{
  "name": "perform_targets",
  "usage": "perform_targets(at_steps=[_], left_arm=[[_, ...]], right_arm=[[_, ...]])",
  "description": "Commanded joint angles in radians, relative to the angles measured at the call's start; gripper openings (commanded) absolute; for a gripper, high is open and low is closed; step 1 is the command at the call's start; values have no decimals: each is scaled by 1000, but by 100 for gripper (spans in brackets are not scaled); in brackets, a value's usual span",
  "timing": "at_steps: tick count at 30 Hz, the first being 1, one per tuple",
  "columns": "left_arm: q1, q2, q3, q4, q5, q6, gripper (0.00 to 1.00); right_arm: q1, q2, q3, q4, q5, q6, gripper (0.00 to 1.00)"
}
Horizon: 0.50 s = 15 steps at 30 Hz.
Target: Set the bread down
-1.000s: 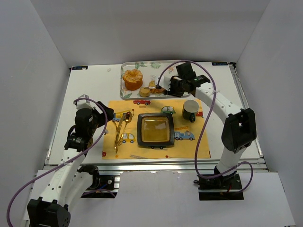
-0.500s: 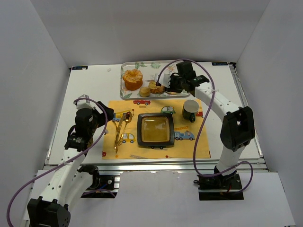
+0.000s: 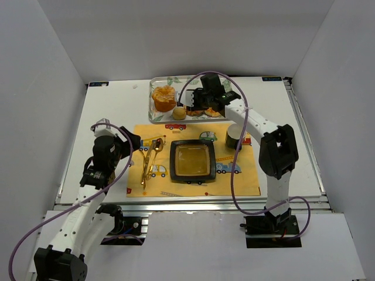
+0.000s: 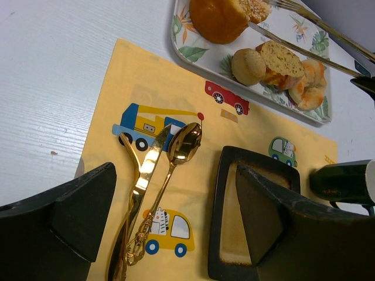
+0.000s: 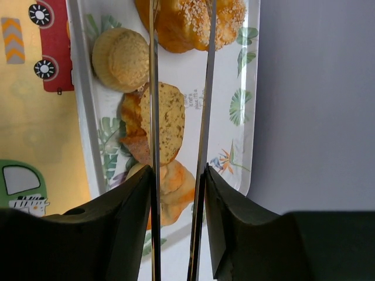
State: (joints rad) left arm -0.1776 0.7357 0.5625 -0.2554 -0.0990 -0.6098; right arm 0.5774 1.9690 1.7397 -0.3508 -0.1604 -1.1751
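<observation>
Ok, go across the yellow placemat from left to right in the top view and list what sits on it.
gold cutlery → black square plate → dark mug

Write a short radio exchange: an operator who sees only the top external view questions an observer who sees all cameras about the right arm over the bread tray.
Operator: What is the right gripper carrying?
Observer: The right gripper grips metal tongs, their two arms reaching out over the tray.
Operator: Which bread are they on?
Observer: The right wrist view shows a cut slice under the gap between the arms; contact I cannot tell.
</observation>
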Motion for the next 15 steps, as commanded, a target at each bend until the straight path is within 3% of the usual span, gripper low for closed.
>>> perform_targets(at_steps=[1,15], left_arm=[[6,-27,-12,8,-19,-11,92],[7,-42,-12,-4,-27,-11,92]], right_arm=[[10,13,73,24,-4,-23,45],[25,140,188,21,47,5,48]])
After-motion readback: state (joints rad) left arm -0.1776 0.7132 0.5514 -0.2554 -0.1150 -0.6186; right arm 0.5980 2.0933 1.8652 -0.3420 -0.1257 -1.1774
